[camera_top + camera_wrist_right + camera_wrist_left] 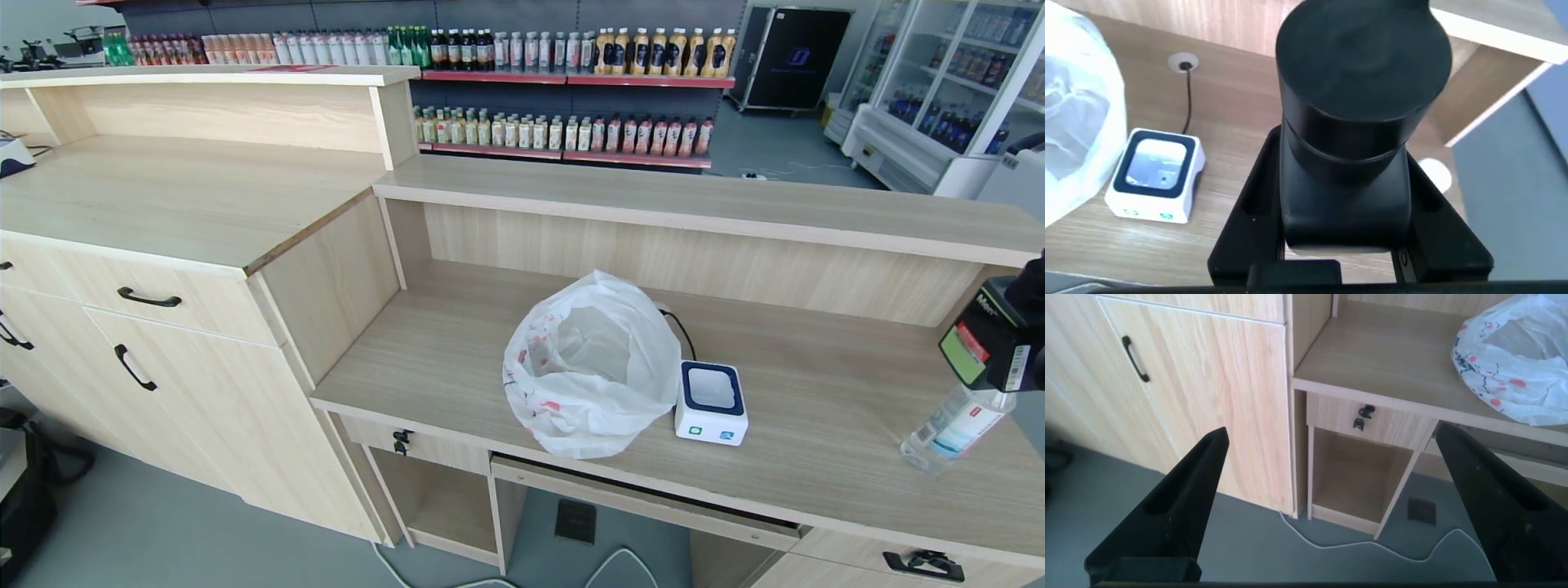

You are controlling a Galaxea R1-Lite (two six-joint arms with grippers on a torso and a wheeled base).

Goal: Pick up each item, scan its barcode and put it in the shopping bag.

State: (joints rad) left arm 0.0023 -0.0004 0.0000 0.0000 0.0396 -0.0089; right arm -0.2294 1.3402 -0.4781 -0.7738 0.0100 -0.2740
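Closest to your right wrist camera is the black bottle point(1360, 122); your right end effector point(1347, 224) is clamped on its sides, holding it above the right end of the surface point(816, 408), well to the right of the scanner point(710, 402); a clear water bottle point(955, 429) rests on the surface just below it; the white shopping bag point(588, 367) sits mouth-up just left of the scanner; your left end effector point(1331, 431) hangs wide apart with nothing in it, raised in front of the counter.
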